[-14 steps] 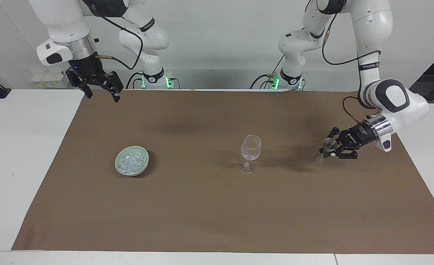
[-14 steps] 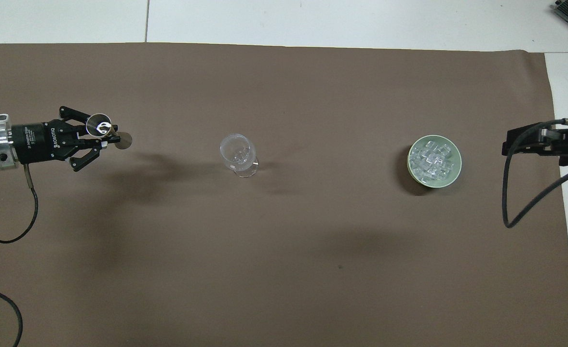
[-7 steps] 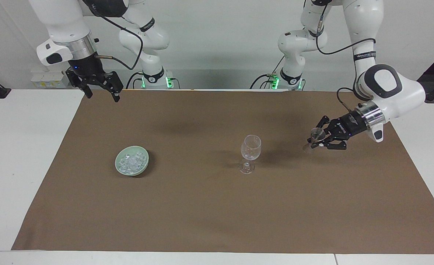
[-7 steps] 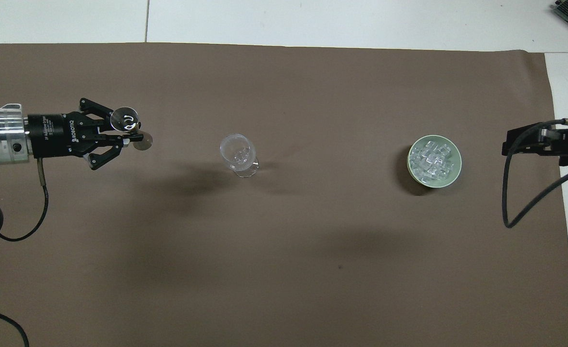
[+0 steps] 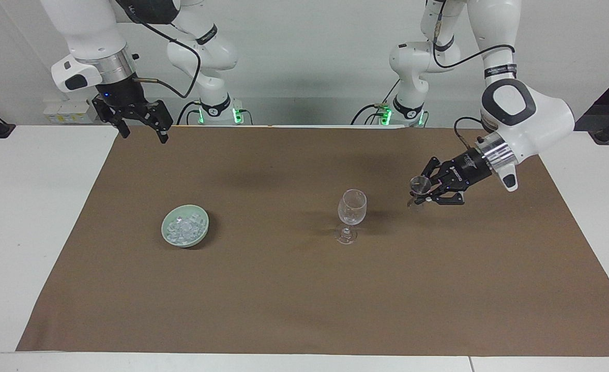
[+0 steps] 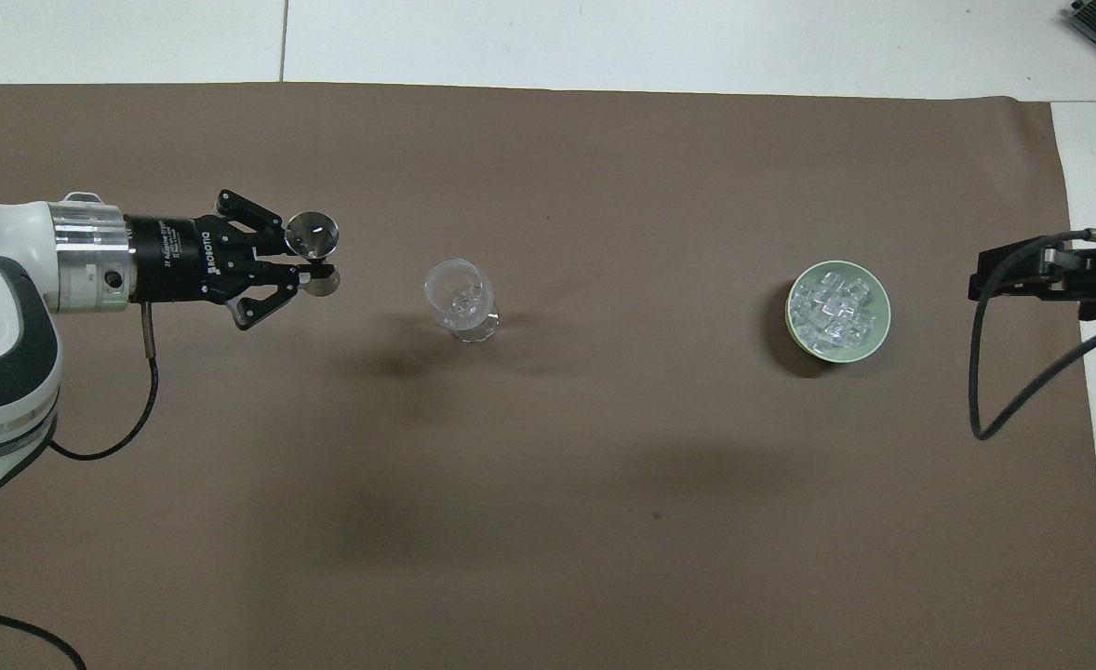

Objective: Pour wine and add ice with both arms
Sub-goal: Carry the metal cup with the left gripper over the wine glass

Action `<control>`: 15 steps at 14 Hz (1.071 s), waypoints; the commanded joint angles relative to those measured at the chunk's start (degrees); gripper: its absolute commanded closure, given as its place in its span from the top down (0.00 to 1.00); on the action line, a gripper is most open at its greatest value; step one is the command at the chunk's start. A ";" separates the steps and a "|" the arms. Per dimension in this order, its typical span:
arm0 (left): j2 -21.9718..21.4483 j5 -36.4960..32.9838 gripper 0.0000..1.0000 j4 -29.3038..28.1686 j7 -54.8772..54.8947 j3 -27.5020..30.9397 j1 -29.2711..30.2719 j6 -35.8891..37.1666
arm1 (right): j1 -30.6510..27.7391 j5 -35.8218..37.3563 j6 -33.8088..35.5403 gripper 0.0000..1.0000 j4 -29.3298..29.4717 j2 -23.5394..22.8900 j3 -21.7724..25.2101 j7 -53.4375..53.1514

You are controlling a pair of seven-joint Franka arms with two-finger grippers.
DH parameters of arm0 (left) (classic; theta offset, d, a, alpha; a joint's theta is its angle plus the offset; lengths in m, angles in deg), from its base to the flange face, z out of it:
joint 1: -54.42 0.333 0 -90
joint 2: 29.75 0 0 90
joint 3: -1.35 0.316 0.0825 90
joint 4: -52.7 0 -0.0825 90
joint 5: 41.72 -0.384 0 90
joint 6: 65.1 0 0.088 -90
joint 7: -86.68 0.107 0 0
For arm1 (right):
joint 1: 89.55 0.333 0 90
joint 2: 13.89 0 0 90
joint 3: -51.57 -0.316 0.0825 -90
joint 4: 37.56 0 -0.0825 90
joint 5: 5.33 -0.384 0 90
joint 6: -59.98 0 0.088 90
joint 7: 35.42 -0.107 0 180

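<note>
My left gripper (image 5: 422, 195), clamped on a small stemmed cup (image 5: 418, 184), has closed on the glass (image 5: 352, 208). Next: tip over its rim. Right gripper (image 5: 140, 127) waits, fingers apart; ice (image 5: 184, 228) sits in its bowl (image 5: 167, 238).

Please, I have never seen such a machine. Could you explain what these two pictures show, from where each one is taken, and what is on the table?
You see two white jointed robot arms with black two-finger grippers at a table covered by a brown mat. One picture faces the robots from across the table; the other looks steeply down from above the robots' own end.

On the mat stands a clear stemmed wine glass, upright. Toward the right arm's end sits a pale green bowl heaped with small clear ice cubes.

The left gripper is shut on a small clear stemmed cup, tilted in the air over the mat beside the wine glass. The right gripper waits, open and empty, raised by the mat's edge at the right arm's end.
</note>
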 commanded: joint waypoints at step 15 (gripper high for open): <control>-1.73 -13.95 0.00 -2.39 -6.73 0.83 -10.66 -10.34 | -0.51 -1.33 0.60 1.00 0.10 0.07 -0.26 -0.26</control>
